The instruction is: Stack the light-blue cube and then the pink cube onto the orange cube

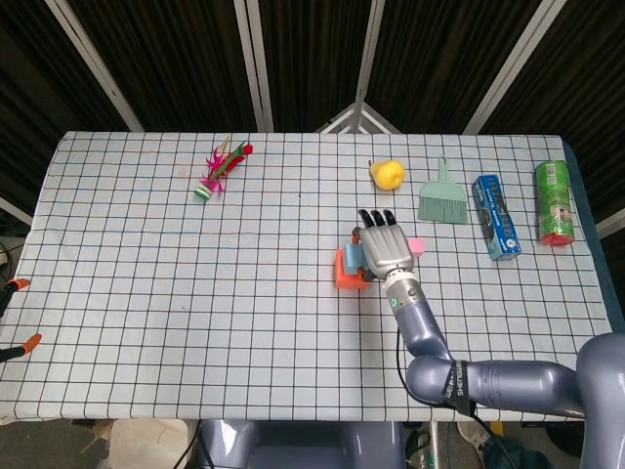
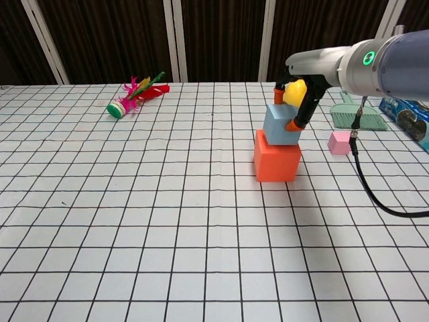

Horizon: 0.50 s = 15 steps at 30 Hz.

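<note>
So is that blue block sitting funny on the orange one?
A little. The light-blue cube sits on the orange cube but turned askew and shifted toward its right edge, not lined up. The right robot hand holds it, so it isn't settled yet. The pink cube waits on the table.

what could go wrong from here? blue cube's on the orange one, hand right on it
1. The light-blue cube sits toward the right side of the orange cube, so pulling the right hand away carelessly could drag it off.
2. The hand's fingers are against the cube's front and back faces; if one catches on release, the cube may tip.
3. The pink cube lies close to the right of the stack, so reaching for it could bump the stack.
</note>
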Each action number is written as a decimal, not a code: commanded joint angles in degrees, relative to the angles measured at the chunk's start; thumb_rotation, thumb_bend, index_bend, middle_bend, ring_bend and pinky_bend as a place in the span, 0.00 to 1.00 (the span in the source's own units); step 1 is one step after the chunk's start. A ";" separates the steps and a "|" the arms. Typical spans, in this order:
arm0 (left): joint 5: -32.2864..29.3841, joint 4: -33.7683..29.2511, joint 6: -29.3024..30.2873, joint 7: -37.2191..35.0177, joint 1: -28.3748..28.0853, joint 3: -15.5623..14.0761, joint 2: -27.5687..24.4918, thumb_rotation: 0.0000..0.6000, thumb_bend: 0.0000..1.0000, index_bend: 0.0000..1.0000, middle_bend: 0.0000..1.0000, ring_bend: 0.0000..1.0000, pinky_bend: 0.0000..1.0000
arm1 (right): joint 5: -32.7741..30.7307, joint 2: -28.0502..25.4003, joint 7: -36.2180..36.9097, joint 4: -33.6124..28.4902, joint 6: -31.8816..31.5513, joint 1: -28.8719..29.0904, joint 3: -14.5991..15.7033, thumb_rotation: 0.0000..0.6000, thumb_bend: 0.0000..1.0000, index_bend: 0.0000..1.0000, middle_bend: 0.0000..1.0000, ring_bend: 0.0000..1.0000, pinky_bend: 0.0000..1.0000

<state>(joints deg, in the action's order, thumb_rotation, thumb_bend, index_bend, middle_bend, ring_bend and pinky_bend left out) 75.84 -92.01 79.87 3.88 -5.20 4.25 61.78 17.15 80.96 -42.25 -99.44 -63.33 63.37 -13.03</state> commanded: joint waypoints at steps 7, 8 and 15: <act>0.00 -0.13 0.17 0.02 0.09 0.01 -0.02 1.00 0.21 0.21 0.01 0.00 0.02 | 0.18 -0.03 0.01 -0.23 0.03 -0.26 -0.06 1.00 0.49 0.53 0.07 0.07 0.00; 0.01 -0.14 0.19 -0.01 0.09 0.01 -0.04 1.00 0.21 0.21 0.01 0.00 0.02 | 0.17 0.00 -0.03 -0.28 0.03 -0.27 -0.07 1.00 0.49 0.53 0.07 0.07 0.00; -0.07 -0.07 0.18 -0.25 0.13 0.06 -0.16 1.00 0.21 0.21 0.01 0.00 0.02 | -0.21 0.42 -0.41 0.03 -0.15 -0.19 -0.23 1.00 0.49 0.53 0.07 0.07 0.00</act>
<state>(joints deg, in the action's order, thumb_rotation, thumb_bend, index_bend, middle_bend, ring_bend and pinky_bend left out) 75.77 -92.08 80.05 3.63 -5.07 4.30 61.63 16.95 81.36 -42.65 -99.43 -63.47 63.17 -13.24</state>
